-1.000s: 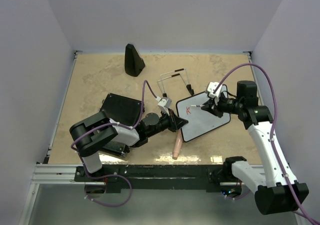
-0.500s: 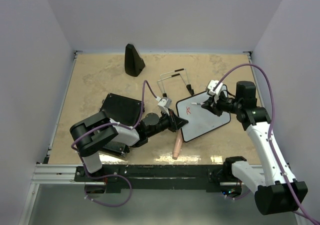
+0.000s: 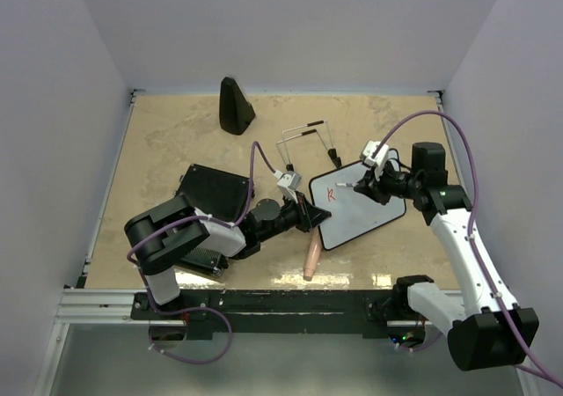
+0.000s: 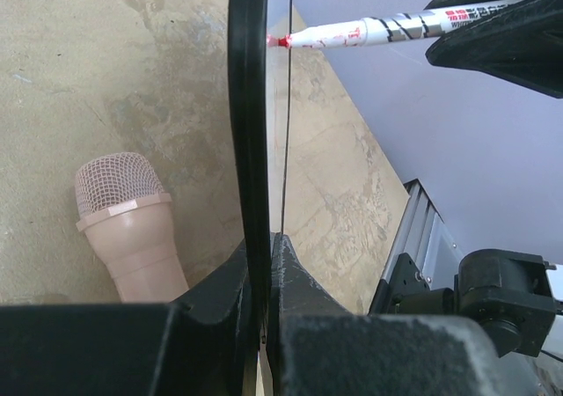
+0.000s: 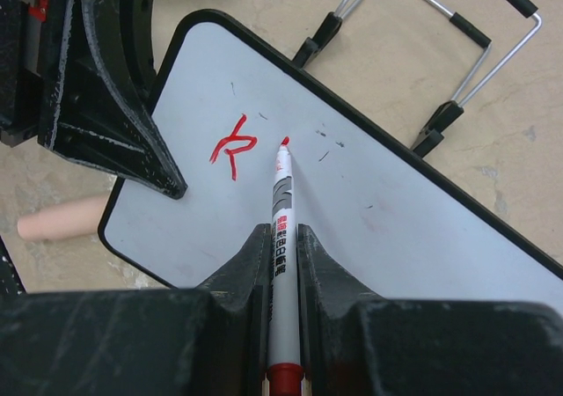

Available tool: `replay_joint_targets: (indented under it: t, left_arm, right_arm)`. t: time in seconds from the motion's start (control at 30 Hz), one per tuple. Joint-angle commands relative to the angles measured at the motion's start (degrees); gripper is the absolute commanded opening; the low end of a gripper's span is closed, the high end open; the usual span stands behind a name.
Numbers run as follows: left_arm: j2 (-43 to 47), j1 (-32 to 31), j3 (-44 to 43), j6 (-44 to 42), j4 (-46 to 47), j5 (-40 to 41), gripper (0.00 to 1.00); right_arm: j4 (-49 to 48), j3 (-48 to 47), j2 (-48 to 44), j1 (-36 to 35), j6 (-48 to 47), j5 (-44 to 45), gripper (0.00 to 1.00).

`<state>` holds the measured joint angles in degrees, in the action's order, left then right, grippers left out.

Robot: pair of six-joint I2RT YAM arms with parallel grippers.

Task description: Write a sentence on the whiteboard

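The whiteboard (image 3: 365,211) is held tilted above the table right of centre, with one red letter (image 5: 230,146) written near its upper left. My left gripper (image 3: 310,216) is shut on the board's left edge; the black frame (image 4: 249,123) runs between its fingers. My right gripper (image 3: 369,183) is shut on a white marker with a red tip (image 5: 282,185), its tip on the board just right of the red letter. The marker also shows in the left wrist view (image 4: 387,31). The board's wire stand legs (image 3: 308,145) stick out behind it.
A pink microphone-like object (image 3: 311,257) lies by the near edge, also in the left wrist view (image 4: 127,224). A black flat ribbed case (image 3: 211,194) lies partly under the left arm. A black cone-shaped object (image 3: 235,106) stands at the back.
The right gripper with the marker has shifted slightly toward the back of the board. The left arm and the board have not moved.
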<state>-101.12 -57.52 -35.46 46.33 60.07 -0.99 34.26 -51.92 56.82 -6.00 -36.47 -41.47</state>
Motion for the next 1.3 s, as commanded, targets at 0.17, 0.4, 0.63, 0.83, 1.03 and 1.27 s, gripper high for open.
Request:
replay_joint_targets:
  t: [0.17,0.4,0.63,0.83,1.03,1.27]
  left_arm:
    - [-0.5,-0.7,-0.9,-2.4,4.9,-1.0,0.0]
    - [-0.5,-0.7,-0.8,-2.3,5.0,-1.0,0.0]
    - [-0.4,-0.7,-0.9,-2.4,5.1,-1.1,0.0]
    - [-0.3,-0.7,-0.7,-2.4,5.3,-1.2,0.0]
    - [-0.5,-0.7,-0.6,-2.4,5.6,-1.2,0.0]
    - [-0.5,-0.7,-0.7,-2.5,5.6,-1.2,0.0]
  right_arm:
    - [4.2,-2.7,-3.1,0.0,-2.9,-1.5,0.0]
    - [3.4,-1.4,-1.1,0.1,-3.3,-1.9,0.0]
    - [2.9,-1.4,0.2,0.1,-3.1,-2.5,0.0]
    - [1.5,-1.2,0.1,0.1,-1.6,-0.5,0.0]
    - [1.2,-1.1,-0.6,0.1,-0.6,2.0,0.0]
    - [2.3,-1.3,-0.8,0.1,-1.7,2.7,0.0]
